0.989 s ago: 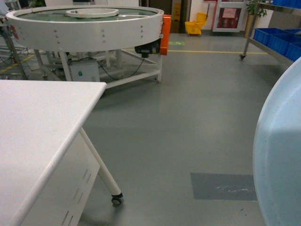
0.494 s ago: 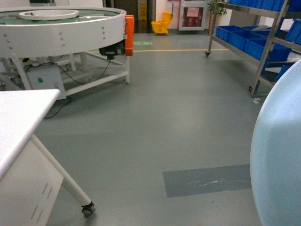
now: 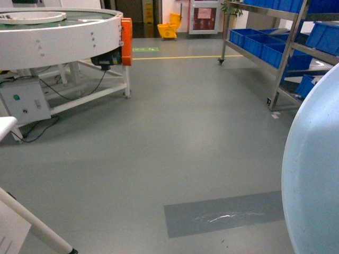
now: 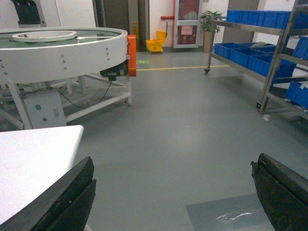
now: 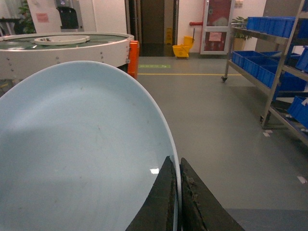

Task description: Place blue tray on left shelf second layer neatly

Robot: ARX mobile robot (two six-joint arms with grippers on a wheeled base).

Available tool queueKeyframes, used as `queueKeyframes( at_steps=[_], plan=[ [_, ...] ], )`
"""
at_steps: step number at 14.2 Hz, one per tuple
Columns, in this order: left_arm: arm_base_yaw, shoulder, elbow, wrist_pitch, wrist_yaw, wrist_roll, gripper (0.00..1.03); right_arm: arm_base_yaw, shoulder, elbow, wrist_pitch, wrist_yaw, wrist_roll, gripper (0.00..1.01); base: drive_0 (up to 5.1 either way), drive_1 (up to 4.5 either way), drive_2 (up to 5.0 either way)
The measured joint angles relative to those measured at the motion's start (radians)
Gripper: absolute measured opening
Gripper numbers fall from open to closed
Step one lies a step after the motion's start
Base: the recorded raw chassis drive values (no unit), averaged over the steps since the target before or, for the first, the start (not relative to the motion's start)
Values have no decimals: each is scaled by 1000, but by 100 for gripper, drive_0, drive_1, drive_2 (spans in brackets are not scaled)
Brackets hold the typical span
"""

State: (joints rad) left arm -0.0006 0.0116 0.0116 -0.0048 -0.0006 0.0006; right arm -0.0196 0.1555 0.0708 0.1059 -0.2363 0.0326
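Turning rightward, the base is bringing the steel rack (image 3: 280, 53) closer; the right gripper (image 5: 176, 202) is pinching the blue tray (image 5: 82, 154), and the left gripper (image 4: 173, 192) is hanging open, empty.

round conveyor table (image 3: 58, 32), yellow mop bucket (image 3: 168, 29)

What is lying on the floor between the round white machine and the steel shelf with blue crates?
Nothing stands there. In the head view the stretch from the round white machine to the steel shelf is bare grey floor, crossed by a yellow line.

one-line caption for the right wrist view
Right tool pinching the blue tray by its rim, steel shelf with crates ahead.
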Motion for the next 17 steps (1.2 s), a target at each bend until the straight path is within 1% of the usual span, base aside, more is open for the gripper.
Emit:
queueKeyframes(
  at_steps=[17],
  plan=[
    [0,0,0,2,0,0,98,0,0,-1,0,1,0,2,262,235,-501]
  ],
)
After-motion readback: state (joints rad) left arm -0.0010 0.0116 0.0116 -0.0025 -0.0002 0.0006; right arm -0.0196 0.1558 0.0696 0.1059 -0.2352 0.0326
